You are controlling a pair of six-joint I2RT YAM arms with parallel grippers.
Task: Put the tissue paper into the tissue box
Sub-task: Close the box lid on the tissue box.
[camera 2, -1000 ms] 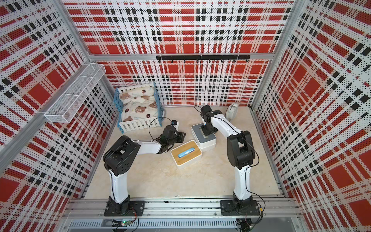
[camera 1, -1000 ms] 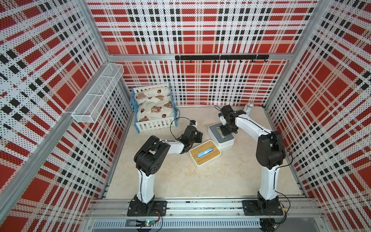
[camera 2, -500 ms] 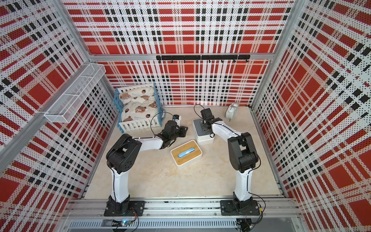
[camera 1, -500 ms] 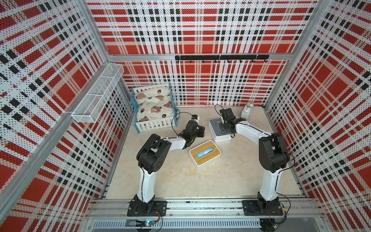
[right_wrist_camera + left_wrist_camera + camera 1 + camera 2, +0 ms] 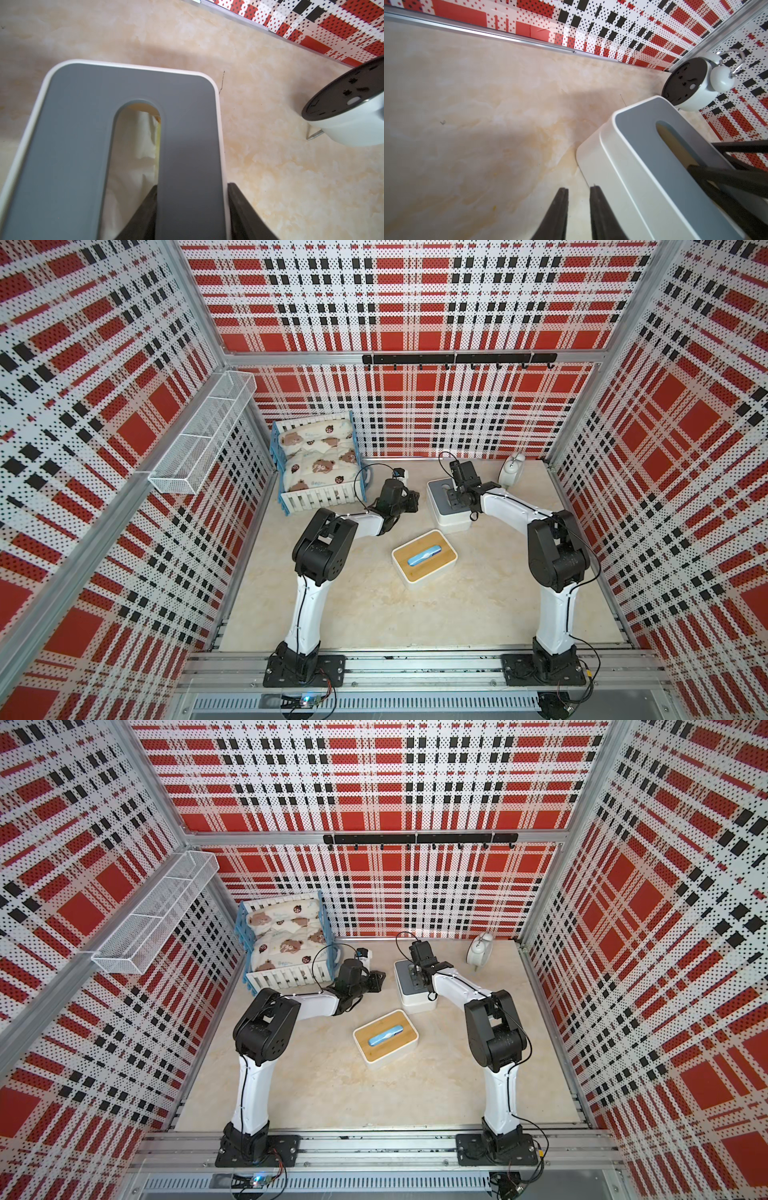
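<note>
grey tissue box lid (image 5: 72, 135) — between right gripper (image 5: 192, 186) jaws

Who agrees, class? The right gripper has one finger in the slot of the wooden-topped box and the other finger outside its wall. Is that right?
Wrong box. The right wrist view shows the right gripper with one finger in the slot of the grey-topped box and the other finger outside its wall.
</note>
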